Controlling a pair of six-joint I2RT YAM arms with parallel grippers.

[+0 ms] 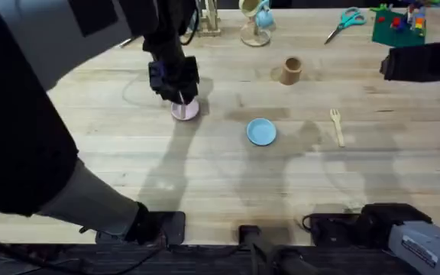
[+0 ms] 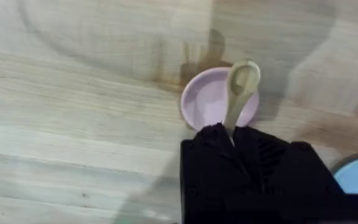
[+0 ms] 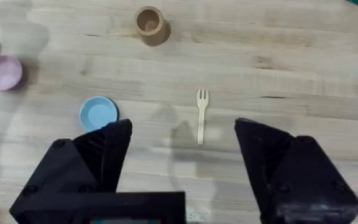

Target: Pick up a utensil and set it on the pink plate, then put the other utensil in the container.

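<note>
My left gripper (image 1: 176, 85) is shut on the handle of the small wooden spoon (image 2: 241, 87). The spoon's bowl hangs over the far rim of the pink plate (image 2: 205, 102), and I cannot tell if it touches. From above, the pink plate (image 1: 186, 111) lies left of centre. The wooden fork (image 1: 337, 126) lies flat on the table at the right, tines pointing away. My right gripper (image 3: 184, 134) hovers high beyond and to the right of the fork (image 3: 201, 117), open, with nothing between its fingers. The tan wooden cup (image 1: 290, 70) stands upright behind the fork, also seen as the cup (image 3: 150, 23).
A light blue plate (image 1: 261, 131) sits between the pink plate and the fork. Scissors (image 1: 346, 19), a green board with toys (image 1: 398, 25) and a stand holding mugs (image 1: 257, 23) line the far edge. The right arm (image 1: 422, 61) shows dark at the upper right.
</note>
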